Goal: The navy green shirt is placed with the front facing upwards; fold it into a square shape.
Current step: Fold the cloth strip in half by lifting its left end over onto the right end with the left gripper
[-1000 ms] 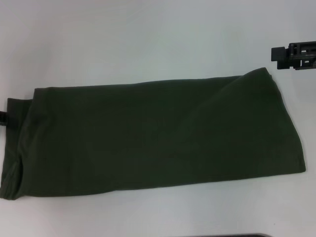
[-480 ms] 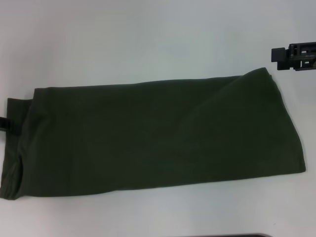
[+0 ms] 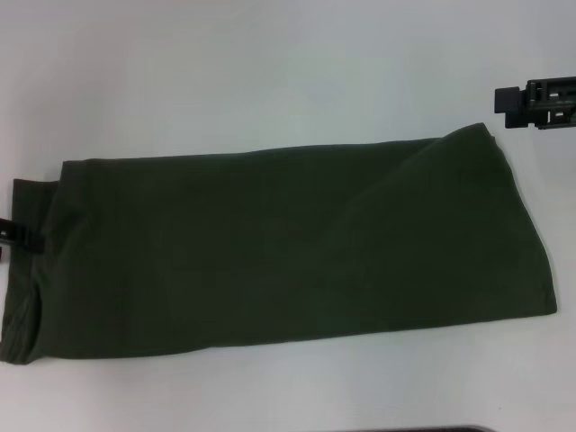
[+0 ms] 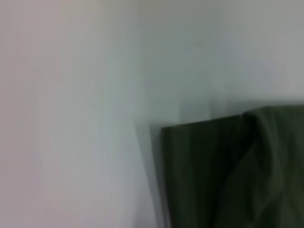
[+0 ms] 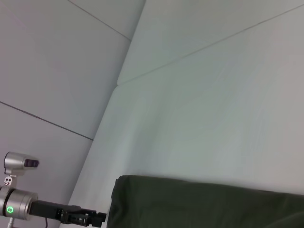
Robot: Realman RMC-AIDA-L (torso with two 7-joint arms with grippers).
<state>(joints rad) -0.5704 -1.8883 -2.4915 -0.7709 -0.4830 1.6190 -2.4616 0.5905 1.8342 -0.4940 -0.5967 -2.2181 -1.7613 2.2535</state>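
The navy green shirt (image 3: 279,247) lies folded into a long dark olive band across the white table (image 3: 270,72), with plain cloth facing up and no lettering showing. One of its corners (image 4: 228,171) sits at the lower right of the left wrist view, and its far edge (image 5: 204,204) shows in the right wrist view. My left gripper (image 3: 18,238) pokes in at the shirt's left end, just over the cloth edge; the same gripper (image 5: 83,218) is seen far off in the right wrist view. My right gripper (image 3: 508,103) hovers off the shirt's far right corner, clear of the cloth.
A thin dark strip (image 3: 414,429) shows at the table's near edge. In the right wrist view a wall with panel seams (image 5: 71,71) rises behind the table.
The left gripper has slid along the shirt's left end toward the near side and slightly further over the cloth. The shirt and the right gripper have not moved.
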